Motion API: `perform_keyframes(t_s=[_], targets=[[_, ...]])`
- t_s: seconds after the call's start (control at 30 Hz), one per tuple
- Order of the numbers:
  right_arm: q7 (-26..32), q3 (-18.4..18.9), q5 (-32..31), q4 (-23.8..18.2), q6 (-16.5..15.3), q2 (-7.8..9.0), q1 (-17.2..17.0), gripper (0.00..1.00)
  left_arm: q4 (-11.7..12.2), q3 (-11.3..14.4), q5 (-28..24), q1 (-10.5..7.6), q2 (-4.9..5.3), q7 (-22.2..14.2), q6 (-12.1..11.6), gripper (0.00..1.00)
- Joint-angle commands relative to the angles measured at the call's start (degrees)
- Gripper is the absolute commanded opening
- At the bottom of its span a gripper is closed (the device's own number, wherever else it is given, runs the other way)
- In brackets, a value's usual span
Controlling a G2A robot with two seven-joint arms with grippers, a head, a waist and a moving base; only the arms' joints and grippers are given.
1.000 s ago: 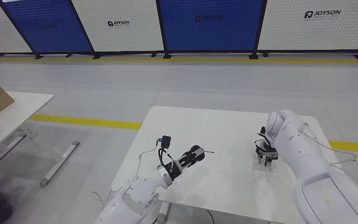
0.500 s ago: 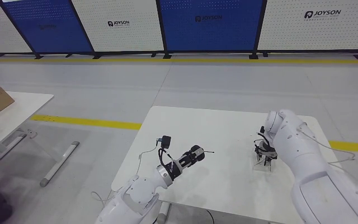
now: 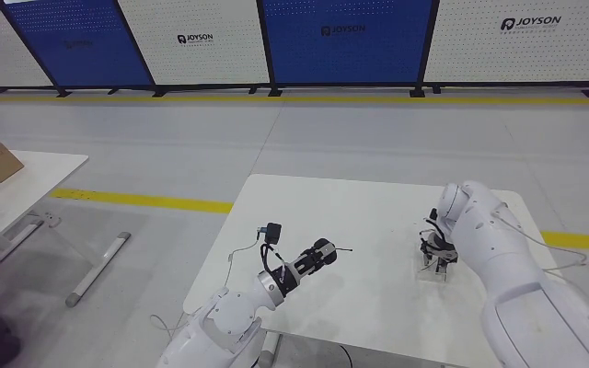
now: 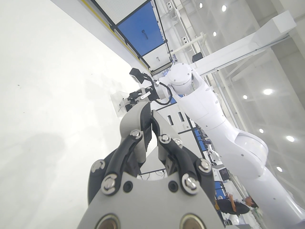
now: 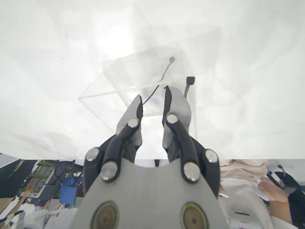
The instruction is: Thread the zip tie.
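From above, I saw a white table [image 3: 368, 207] with both arms over it, well apart from each other. The left gripper [image 3: 325, 250] hung over the table's near left part, pointing across toward the other arm. Its fingers were pressed together, and in the left wrist view the ribbed black pads [image 4: 144, 119] met with no gap between them. A thin black tie [image 3: 344, 247] stuck out from the tips toward the right arm. The top view showed it pinched there, though the pads hid it in the wrist view. The right gripper [image 5: 153, 94] was at the table's right side, right at a small clear stand [image 5: 119, 72] that rested on the tabletop. Its fingers stood a narrow way apart and clasped nothing. A second tie [image 5: 190, 81] was at the stand, just beyond the fingertips. Its square black head was at the end away from the gripper, and its strap ran back behind one finger. Through the clear plastic I also saw a fainter dark line [image 5: 167, 68] with a small knob at its far end. It ran close to the gap between the fingertips. I could not tell whether it was another tie, part of the same one, or a reflection in the plastic.
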Motion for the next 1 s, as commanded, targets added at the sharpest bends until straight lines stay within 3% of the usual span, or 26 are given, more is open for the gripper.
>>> perform_keyframes(t_s=[0.0,0.23,0.5,0.97], targets=[[-0.1,0.0,-0.1,0.1,0.0,-0.12,0.0,0.2,0.0,0.0,0.0,0.0,0.0,0.0,0.0,0.0],[0.0,-0.1,-0.5,0.1,0.0,-0.18,0.4,0.11,0.0,0.0,0.0,0.0,0.0,0.0,0.0,0.0],[0.9,-0.3,-1.3,0.1,0.0,-0.17,0.3,0.25,0.0,0.0,0.0,0.0,0.0,0.0,0.0,0.0],[0.7,-0.2,-1.5,0.1,0.0,-0.29,0.3,0.21,0.0,0.0,0.0,0.0,0.0,0.0,0.0,0.0]])
